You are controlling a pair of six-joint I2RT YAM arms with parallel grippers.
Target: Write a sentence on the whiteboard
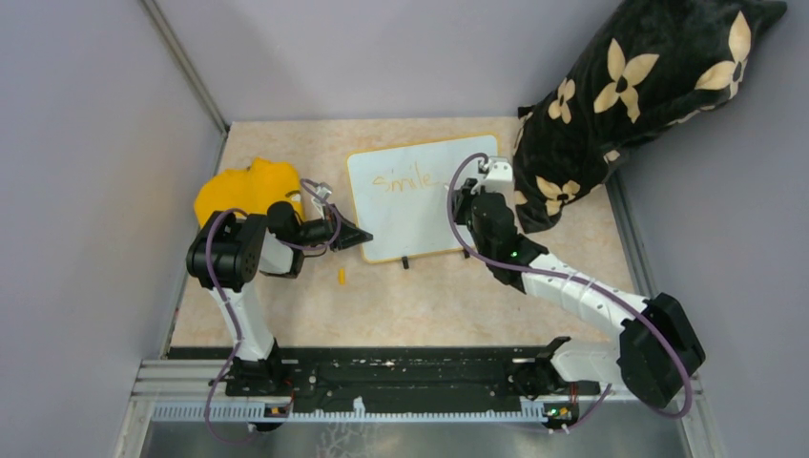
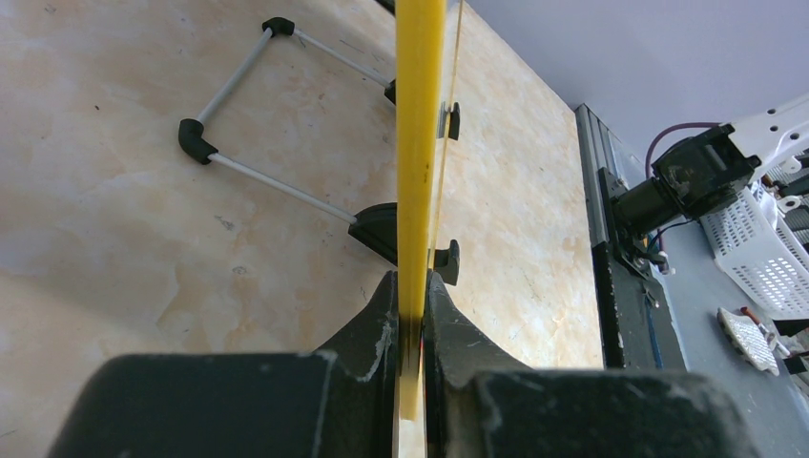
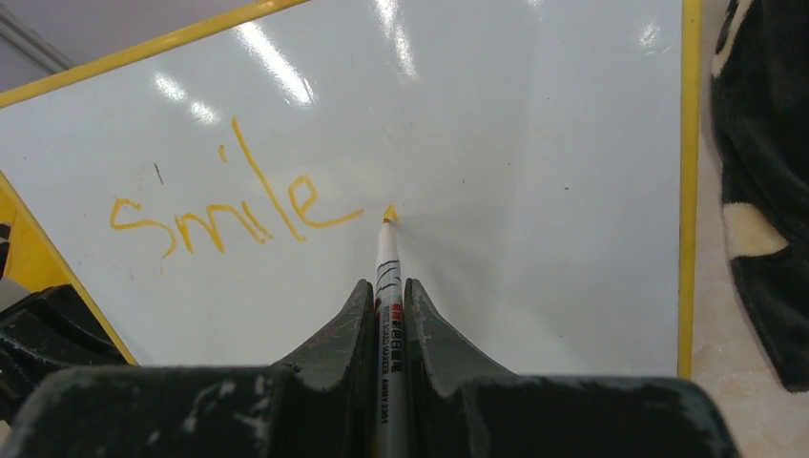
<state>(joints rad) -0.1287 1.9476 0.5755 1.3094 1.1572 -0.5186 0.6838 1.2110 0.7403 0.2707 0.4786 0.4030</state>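
The whiteboard [image 1: 420, 196] stands tilted mid-table on two black feet, with a thin yellow frame. One orange word, "smile" [image 1: 403, 180], is written on it; it also shows in the right wrist view [image 3: 229, 212]. My right gripper [image 3: 386, 291] is shut on a white marker [image 3: 386, 286]; the marker's orange tip [image 3: 389, 214] touches the board just right of the word. My left gripper [image 2: 410, 286] is shut on the whiteboard's yellow frame edge [image 2: 418, 143] at its lower left corner [image 1: 361, 239].
A yellow cloth [image 1: 243, 189] lies left of the board. A small orange cap [image 1: 342, 277] lies on the table in front. A black flowered pillow [image 1: 634, 105] leans at the back right. The board's wire stand [image 2: 258, 124] shows behind it.
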